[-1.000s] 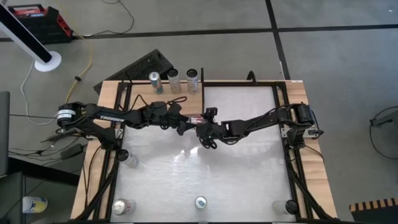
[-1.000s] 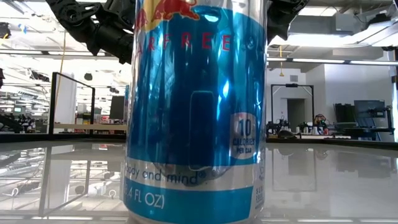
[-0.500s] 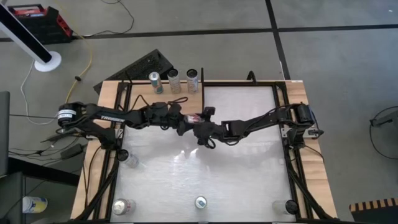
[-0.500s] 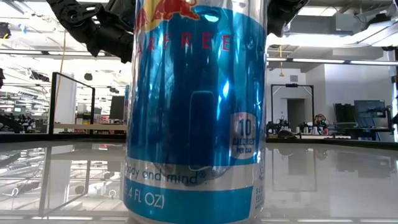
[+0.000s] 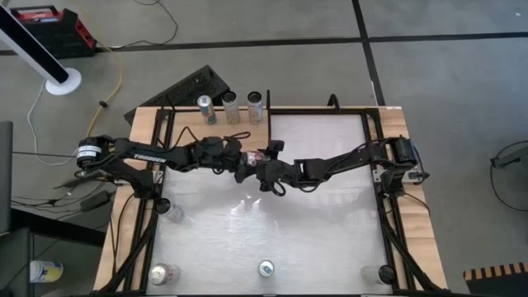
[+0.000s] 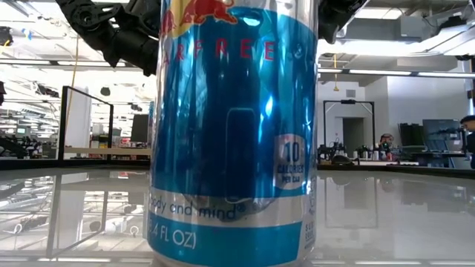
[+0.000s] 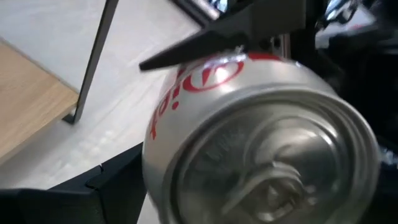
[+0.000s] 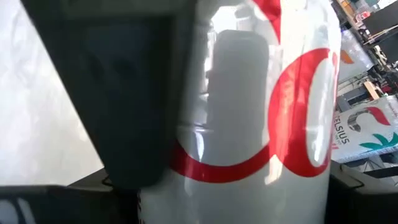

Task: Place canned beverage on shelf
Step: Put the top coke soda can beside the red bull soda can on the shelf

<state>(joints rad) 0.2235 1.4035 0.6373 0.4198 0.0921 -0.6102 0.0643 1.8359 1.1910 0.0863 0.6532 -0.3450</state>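
Note:
A silver and red can (image 5: 257, 155) lies about level in the air over the table's far middle, between my two grippers. Its top end (image 7: 267, 168) faces my left gripper (image 5: 245, 163), which is open with its fingers on either side of that end. My right gripper (image 5: 266, 161) comes from the table's right and is shut on the can's body. The shelf (image 5: 186, 125), a pale wooden board, lies at the table's far left. Three cans (image 5: 231, 106) stand along its far edge. My left gripper: one dark finger (image 7: 115, 180) stands close beside the can's top rim, and I cannot tell whether it touches. My right gripper pinches the can's side wall (image 8: 205, 124) between its two fingers, which lie across the can. One finger (image 8: 124, 93) lies flat on the wall. The can is lifted clear of the table.
A blue can (image 6: 234, 133) stands at the table's near edge, right in front of the low camera, and hides most of that view. More cans (image 5: 162, 272) and a dark object (image 5: 381, 272) stand near the front corners. Black frame rails run along both sides.
My right gripper has tipped a little about the can while keeping its hold. The can stays in the air between both grippers, in about the same place.

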